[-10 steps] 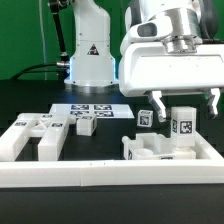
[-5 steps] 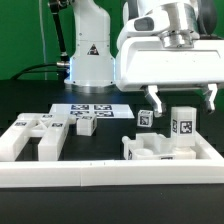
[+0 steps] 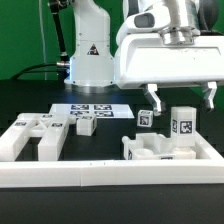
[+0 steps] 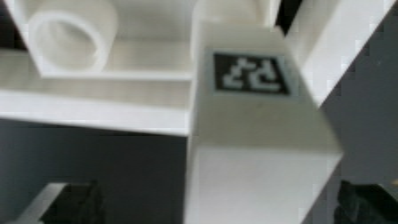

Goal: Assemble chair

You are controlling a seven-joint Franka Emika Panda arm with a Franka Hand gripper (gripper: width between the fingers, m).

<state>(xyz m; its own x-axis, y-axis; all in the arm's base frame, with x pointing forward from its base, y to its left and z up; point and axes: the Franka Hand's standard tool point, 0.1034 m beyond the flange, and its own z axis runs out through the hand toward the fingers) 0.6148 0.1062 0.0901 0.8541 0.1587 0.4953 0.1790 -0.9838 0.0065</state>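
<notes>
The rail (image 3: pixel 110 176) runs along the near edge. The gripper (image 3: pixel 183 100) hangs at the exterior view's right with its fingers (image 3: pixel 156 102) spread wide, holding nothing. The chair base (image 3: pixel 150 150) lies below it, just behind the rail. Loose legs (image 3: pixel 32 135) lie at the exterior view's left, and the marker board (image 3: pixel 90 108) is behind them. A tagged post (image 3: pixel 182 126) stands upright at the base, under the gap between the fingers. A block (image 3: pixel 87 125) sits near the board.

Hazard: an off-centre descent could drive a finger onto the post top, tipping the post or shifting the base. Closing too high risks slippage.
</notes>
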